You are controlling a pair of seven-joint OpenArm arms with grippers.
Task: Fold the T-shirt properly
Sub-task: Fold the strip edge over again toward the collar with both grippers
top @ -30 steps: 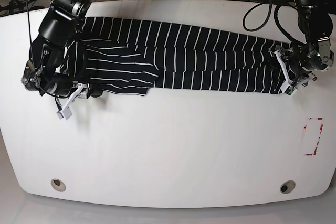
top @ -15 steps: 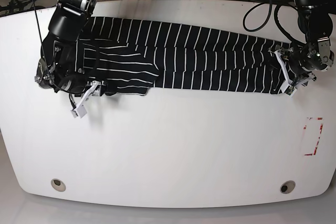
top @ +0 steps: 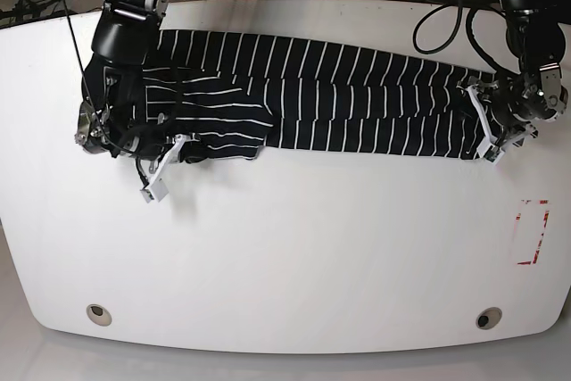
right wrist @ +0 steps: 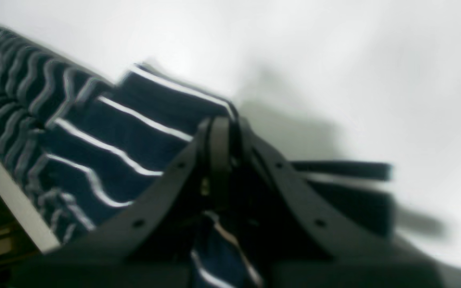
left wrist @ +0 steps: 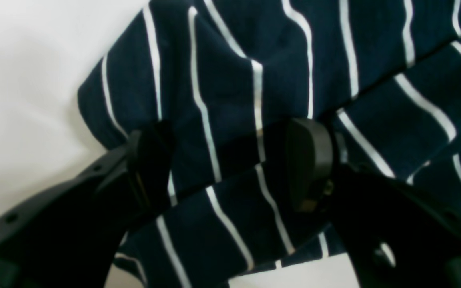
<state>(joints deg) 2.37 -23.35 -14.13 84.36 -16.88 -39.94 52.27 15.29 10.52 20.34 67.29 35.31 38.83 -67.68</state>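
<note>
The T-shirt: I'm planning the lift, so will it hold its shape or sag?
Probably sag: the T-shirt is soft cloth lying in creased layers. It likely stretches between grips, since the right hand pinches only one corner. Seems light, not slippery.

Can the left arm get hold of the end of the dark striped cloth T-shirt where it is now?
Probably yes. The left claw stands open with the end of the dark navy, white-striped cloth T-shirt between its fingers. Nothing lies in the way; it seemingly only needs to close.
</note>
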